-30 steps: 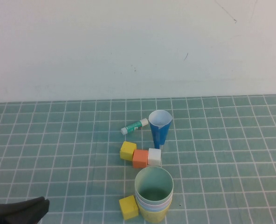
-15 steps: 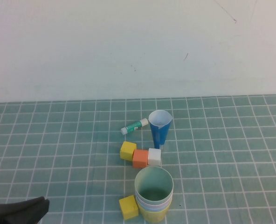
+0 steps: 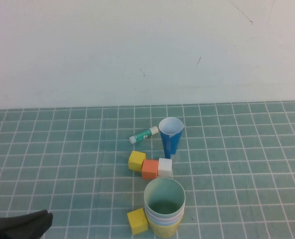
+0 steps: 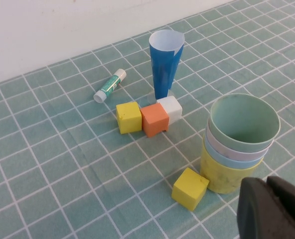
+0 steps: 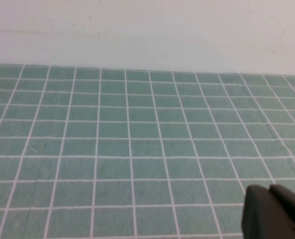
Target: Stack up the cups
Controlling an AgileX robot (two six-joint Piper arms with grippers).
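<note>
In the high view, the nested cups (image 3: 164, 208) are standing at the lower centre of the frame, close to the bottom edge: a green cup (image 3: 164, 198) is sitting innermost, a pink rim and a light blue rim are showing beneath it, and the yellow cup (image 3: 163, 229) is forming the base. A yellow cube (image 3: 137, 220) is lying just beside the stack at its lower left. Above the stack, a row of yellow cube (image 3: 136, 161), orange cube (image 3: 150, 169) and white cube (image 3: 165, 167) is lying side by side, and the blue paper cone (image 3: 170, 136) is standing behind the white one, with a glue stick (image 3: 143, 134) lying at its upper left. The green tiled counter (image 3: 247, 164) is lying open across most of the right half and most of the left. The left claw (image 3: 30, 224) is showing as a dark shape in the lower left corner, well apart from the stack; I cannot tell how its fingers are set.

The left wrist view is showing the stack's layered rims more plainly, and the left claw at the lower right of the frame, its two dark fingers together and empty.

The right wrist view is showing only bare counter running to the white wall (image 5: 147, 30), with the right claw (image 5: 274, 211) at the lower right corner, fingers together; this claw is not appearing in the high view.
</note>
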